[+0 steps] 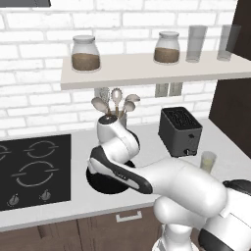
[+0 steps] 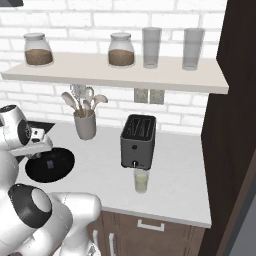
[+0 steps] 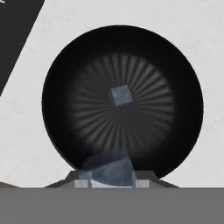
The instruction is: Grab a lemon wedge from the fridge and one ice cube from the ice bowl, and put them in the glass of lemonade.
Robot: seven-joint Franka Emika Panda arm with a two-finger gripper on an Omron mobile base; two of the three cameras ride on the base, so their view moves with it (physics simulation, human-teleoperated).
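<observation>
The gripper (image 3: 107, 183) is hanging right above the ice bowl (image 3: 175, 65) and looking straight down into it. In the hand view its two tips are pinched in on an ice cube (image 3: 107, 168), a pale grey-blue chunk squeezed between them at the bottom of the picture, up off the bowl's floor as far as anyone can tell. A second ice cube (image 3: 120, 95) sits loose directly below the gripper, pretty much dead centre in the bowl and tipped a bit on its corner. The bowl rests on the white counter (image 3: 201, 39), with the black stove top (image 1: 34, 166) just off to the gripper's left. From the base cameras, the bowl (image 2: 62, 165) is partly covered by the arm. The glass of lemonade (image 1: 208, 161) is well off to the gripper's right, standing upright on the counter just in front of the dark toaster (image 1: 180, 131); the right base view shows the glass (image 2: 142, 181) a little way out from the toaster's front (image 2: 138, 140). Behind the gripper, toward the brick wall, there's a cup of wooden spoons (image 2: 85, 125).
</observation>
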